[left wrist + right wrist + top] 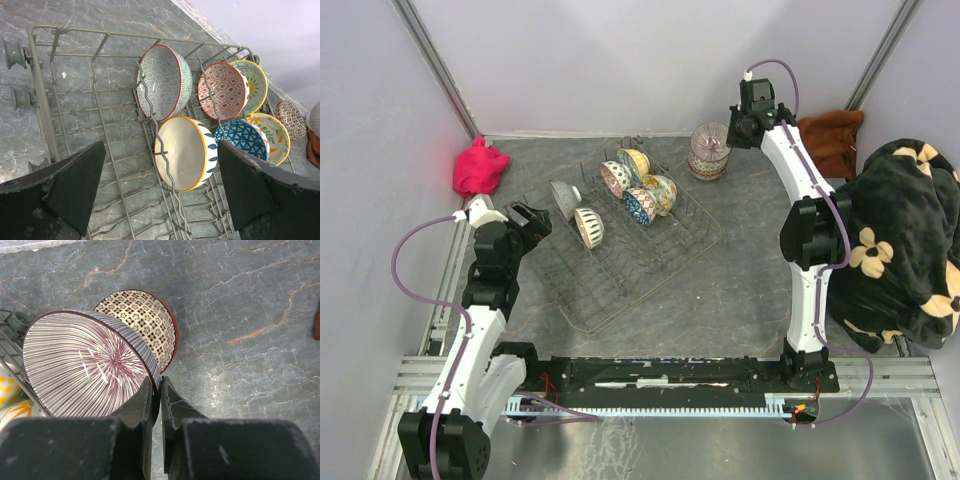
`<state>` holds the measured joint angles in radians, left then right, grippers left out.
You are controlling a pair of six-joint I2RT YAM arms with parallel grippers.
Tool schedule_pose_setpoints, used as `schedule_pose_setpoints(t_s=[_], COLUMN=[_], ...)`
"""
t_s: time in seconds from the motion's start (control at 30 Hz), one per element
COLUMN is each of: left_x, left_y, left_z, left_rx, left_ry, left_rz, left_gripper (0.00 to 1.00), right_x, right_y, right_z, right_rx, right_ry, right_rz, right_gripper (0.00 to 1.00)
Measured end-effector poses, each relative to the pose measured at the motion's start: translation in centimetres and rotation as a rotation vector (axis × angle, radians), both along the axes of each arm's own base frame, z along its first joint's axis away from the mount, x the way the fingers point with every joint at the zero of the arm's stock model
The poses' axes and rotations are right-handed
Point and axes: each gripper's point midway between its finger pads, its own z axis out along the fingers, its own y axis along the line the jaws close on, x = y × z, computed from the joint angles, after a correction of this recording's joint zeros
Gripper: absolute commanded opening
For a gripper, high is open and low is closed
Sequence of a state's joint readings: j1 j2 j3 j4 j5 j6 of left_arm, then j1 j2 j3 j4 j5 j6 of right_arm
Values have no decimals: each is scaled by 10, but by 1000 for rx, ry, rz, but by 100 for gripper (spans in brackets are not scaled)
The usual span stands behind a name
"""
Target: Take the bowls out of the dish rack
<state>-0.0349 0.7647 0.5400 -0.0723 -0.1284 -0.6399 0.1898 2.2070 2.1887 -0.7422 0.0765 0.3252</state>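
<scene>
The dark wire dish rack [620, 255] lies mid-table and holds several bowls on edge: a grey patterned one [565, 197], a white one with a yellow rim [588, 227], and red [615, 178], yellow [634, 162], blue [640, 206] and floral [660, 192] ones. My left gripper [532, 224] hangs open at the rack's left end, its jaws wide apart over the wires in front of the white bowl [185, 152]. At the back, my right gripper [160, 382] is shut on the rim of a purple striped bowl [85, 365], tilted over a brown-patterned bowl [145, 322] on the table.
A pink cloth [480, 168] lies at the back left corner. At the back right lies a brown cloth [830, 140], and a black flowered blanket [900, 240] is heaped along the right side. Pale walls close in the back and sides.
</scene>
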Motion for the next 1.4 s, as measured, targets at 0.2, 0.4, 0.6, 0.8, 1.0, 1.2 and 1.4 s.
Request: schedule_pose_setpoints(t_s=[0.2,0.4,0.6,0.8,1.0,1.2,1.4], left_x=[0,1,1,1,2,3,4], left_y=[0,0,0,0,0,0,0], left_z=[0,-2,-4,-4,-6,-4,-2], left_rx=[0,0,0,1,1,1,0], left_ry=[1,5,13,14,19,12,2], left_rz=[0,0,0,0,0,0,0], left_gripper=[99,99,99,99,99,99,99], right_x=[8,19,25,29,31,32,30], right_y=[-2,1,2,-1,-3,-6,-8], right_z=[-14,-23,-37,-48,-54,-65,-73], right_rx=[49,70,77,68,54,39,26], right_ry=[24,25,43,54,59,74,92], right_rz=[-28,-42,-59,-75,-88,-98,-103], right_gripper=[1,1,1,1,1,1,8])
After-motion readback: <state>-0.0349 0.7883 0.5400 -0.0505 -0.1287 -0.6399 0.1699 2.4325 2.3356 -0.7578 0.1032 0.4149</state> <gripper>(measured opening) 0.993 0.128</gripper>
